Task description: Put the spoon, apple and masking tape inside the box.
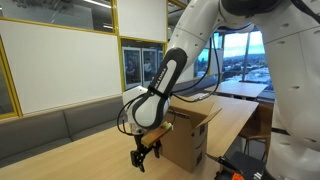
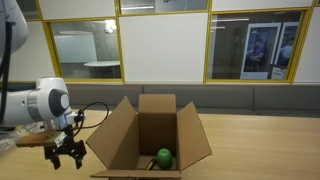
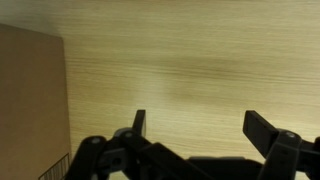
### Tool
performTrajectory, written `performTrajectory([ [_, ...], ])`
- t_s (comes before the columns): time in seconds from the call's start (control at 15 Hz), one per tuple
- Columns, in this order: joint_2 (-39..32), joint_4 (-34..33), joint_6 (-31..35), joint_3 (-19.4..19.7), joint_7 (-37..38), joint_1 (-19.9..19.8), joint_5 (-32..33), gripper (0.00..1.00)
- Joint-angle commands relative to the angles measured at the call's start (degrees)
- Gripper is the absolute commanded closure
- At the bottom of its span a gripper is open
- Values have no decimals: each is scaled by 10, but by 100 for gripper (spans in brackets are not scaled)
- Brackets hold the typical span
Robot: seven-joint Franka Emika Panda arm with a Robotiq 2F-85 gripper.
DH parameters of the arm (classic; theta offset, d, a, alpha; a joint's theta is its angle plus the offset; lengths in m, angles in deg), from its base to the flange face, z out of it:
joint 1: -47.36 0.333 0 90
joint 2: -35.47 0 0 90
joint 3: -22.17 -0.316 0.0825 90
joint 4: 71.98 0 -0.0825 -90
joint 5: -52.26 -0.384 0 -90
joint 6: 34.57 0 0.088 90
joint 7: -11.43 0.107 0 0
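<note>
The brown cardboard box (image 2: 150, 135) stands open on the wooden table, flaps spread; it also shows in an exterior view (image 1: 190, 135) and at the left edge of the wrist view (image 3: 30, 100). The green apple (image 2: 163, 157) lies inside the box on its floor. My gripper (image 2: 66, 156) hangs beside the box, outside it, just above the table; it also shows in an exterior view (image 1: 143, 158). In the wrist view the gripper (image 3: 200, 125) is open and empty over bare wood. The spoon and masking tape are out of view.
The wooden table (image 3: 180, 60) stretches past the box. A grey bench (image 2: 260, 98) runs along the glass wall behind. A large white robot body (image 1: 290, 90) fills the near side of an exterior view. Black and red gear (image 1: 240, 168) sits low beside the box.
</note>
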Motion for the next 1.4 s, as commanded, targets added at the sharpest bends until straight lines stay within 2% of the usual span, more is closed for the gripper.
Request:
performTrajectory([
  [0.0, -65, -42, -4, 68, 57, 58, 117, 0],
  [0.33, -122, -51, 6, 145, 156, 123, 280, 0],
  [0.67, -170, -59, -7, 189, 290, 130, 430, 0],
  [0.93, -194, -69, -23, 189, 357, 77, 491, 0],
  [1.2, -190, -78, -15, 192, 379, 6, 483, 0],
  [1.33, -183, -80, -4, 193, 361, -42, 465, 0],
])
